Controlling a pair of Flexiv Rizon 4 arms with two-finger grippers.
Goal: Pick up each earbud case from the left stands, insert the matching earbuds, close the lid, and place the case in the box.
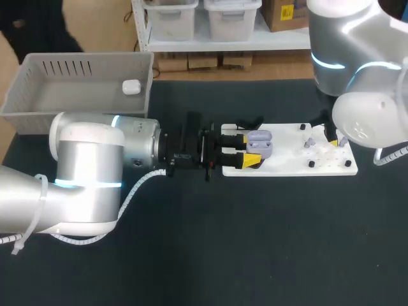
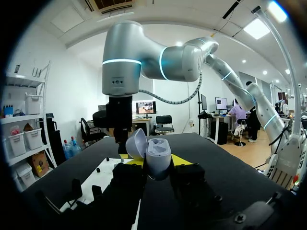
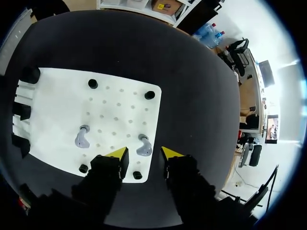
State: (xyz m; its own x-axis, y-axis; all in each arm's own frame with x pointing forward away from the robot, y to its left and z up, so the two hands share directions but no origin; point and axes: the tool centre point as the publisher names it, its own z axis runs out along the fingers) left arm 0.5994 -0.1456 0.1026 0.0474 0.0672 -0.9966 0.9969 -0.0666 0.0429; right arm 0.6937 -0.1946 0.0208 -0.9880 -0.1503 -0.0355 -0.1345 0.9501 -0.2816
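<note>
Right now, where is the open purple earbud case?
The purple case is held lid-open in the left hand, over the left end of the white board, at mid-table in the head view.

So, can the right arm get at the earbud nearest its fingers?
Probably yes: the right gripper hangs open with that earbud just ahead of it, lying uncovered on the white board.

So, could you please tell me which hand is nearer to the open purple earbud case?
Left. The left hand holds the earbud case between its fingers; the right hand is above the earbuds at the other end of the board.
</note>
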